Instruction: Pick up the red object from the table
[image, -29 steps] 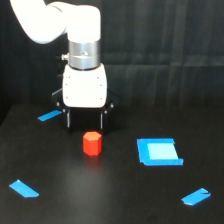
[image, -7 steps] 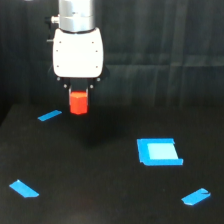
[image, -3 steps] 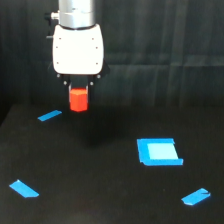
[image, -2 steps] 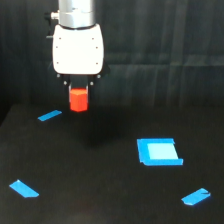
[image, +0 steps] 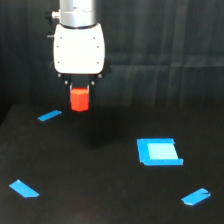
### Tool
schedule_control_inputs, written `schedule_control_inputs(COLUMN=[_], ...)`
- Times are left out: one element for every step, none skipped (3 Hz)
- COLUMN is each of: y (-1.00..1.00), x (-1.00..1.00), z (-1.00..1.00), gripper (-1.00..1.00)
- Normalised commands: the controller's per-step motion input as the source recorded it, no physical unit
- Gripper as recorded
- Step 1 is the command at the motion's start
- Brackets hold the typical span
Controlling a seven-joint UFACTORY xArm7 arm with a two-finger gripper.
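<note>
The red object (image: 79, 99), a small red-orange block, hangs in the air well above the black table (image: 100, 180), in the upper left part of the exterior view. My gripper (image: 79, 95) is shut on it from above, under the white arm housing (image: 79, 47). The fingers are mostly hidden against the dark background. The block's top sits up between them.
A blue square patch (image: 158, 151) lies on the table at the exterior view's right. Blue tape strips lie at the left rear (image: 49, 116), the front left (image: 24, 188) and the front right (image: 196, 196). A dark curtain hangs behind.
Long ago the block stood on the table under the open gripper; it is now gripped and lifted. Over the last second the gripper and block have moved slightly to the right.
</note>
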Motion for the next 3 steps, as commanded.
schedule_control_inputs(y=[0.01,0.00,0.02], x=[0.02,0.04,-0.01], z=[0.01,0.01,0.09], gripper=[-1.00,-0.94,-1.00])
